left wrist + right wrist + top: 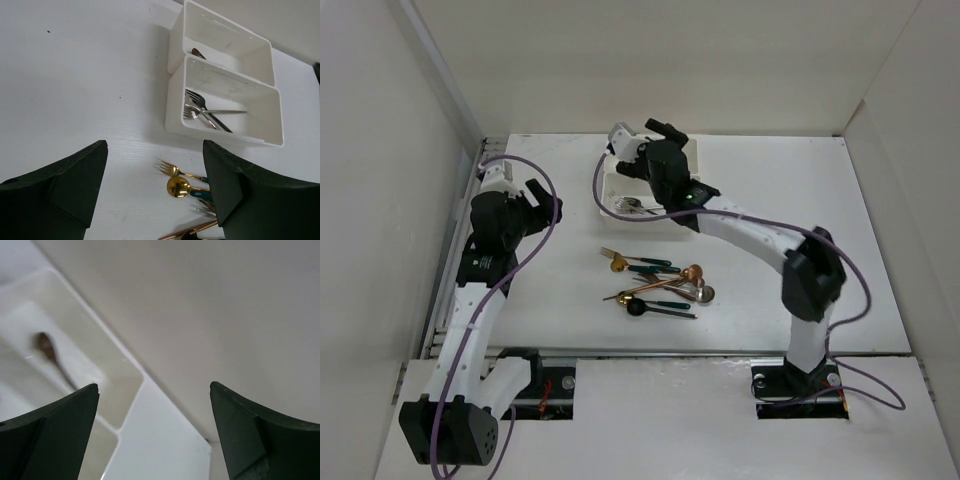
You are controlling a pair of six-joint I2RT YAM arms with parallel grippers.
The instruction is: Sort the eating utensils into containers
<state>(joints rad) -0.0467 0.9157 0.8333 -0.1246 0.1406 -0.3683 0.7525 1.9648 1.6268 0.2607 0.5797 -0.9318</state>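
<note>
Left gripper [535, 203] hung empty, jaws apart, left of the utensils [655, 282] — heaped on the table [800, 200], long axes roughly left-right. Right gripper [154, 387] hovered, jaws wide and empty, above the far tray [227, 39]; it would do well to rise clear of the rim before reaching for the heap. The brown spoon [49, 351] inside lay seemingly lengthwise.

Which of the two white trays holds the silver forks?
The near tray, beside the loose utensils: silver forks lie in it. The far tray shows one brown spoon.
</note>
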